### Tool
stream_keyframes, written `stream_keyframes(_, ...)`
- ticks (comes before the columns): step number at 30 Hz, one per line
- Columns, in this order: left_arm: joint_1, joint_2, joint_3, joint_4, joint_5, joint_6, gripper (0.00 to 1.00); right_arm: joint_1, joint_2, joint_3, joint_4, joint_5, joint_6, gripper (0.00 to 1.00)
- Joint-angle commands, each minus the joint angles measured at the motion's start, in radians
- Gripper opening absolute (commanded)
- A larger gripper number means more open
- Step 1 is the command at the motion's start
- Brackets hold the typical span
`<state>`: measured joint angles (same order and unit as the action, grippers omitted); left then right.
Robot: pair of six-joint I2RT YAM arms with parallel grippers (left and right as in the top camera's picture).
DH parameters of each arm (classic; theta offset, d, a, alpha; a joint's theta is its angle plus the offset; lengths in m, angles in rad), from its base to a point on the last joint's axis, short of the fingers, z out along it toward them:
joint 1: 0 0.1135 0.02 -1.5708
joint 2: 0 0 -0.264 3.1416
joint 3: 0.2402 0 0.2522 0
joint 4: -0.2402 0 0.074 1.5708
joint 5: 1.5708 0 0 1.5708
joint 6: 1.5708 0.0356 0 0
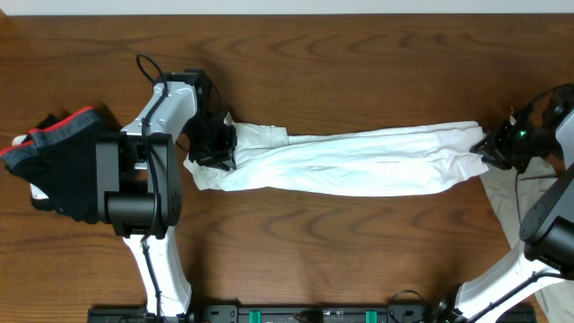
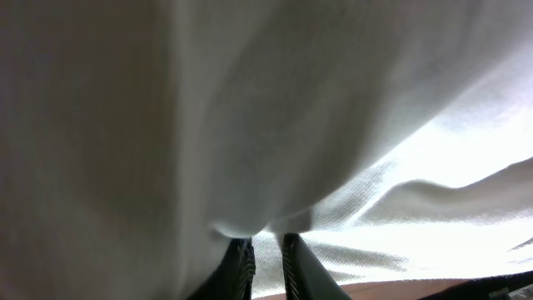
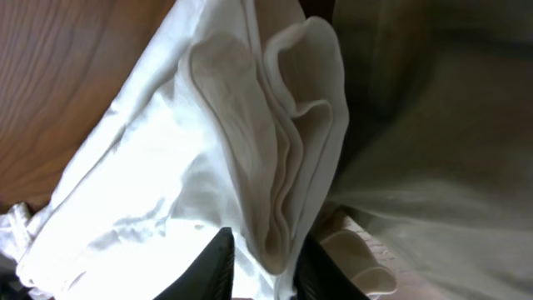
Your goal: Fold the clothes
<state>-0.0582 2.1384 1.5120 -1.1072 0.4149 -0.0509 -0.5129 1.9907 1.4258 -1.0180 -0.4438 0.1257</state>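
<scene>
A long white garment lies stretched across the middle of the table, folded lengthwise. My left gripper is part open at its left end, where the white cloth fills the left wrist view above the fingers. My right gripper is part open at its right end; in the right wrist view the fingers stand apart around several bunched layers of the white cloth.
A dark garment with a red band lies at the left edge of the table. A pale beige cloth lies at the right edge under the right arm, also in the right wrist view. Bare wood lies front and back.
</scene>
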Motion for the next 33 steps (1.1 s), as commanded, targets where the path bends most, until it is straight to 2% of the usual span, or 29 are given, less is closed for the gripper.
stream_keyframes(1, 0.001, 0.004, -0.006, -0.006, -0.009, 0.010, 0.16, -0.002, 0.008, 0.020, -0.007, -0.032, 0.000, 0.24)
stream_keyframes(26, 0.001, 0.004, -0.006, -0.002, -0.009, 0.010, 0.16, -0.006, 0.008, 0.083, -0.011, -0.030, 0.000, 0.27)
stream_keyframes(33, 0.001, 0.004, -0.006, -0.002, -0.009, 0.010, 0.16, 0.003, 0.008, 0.083, -0.016, 0.061, 0.000, 0.28)
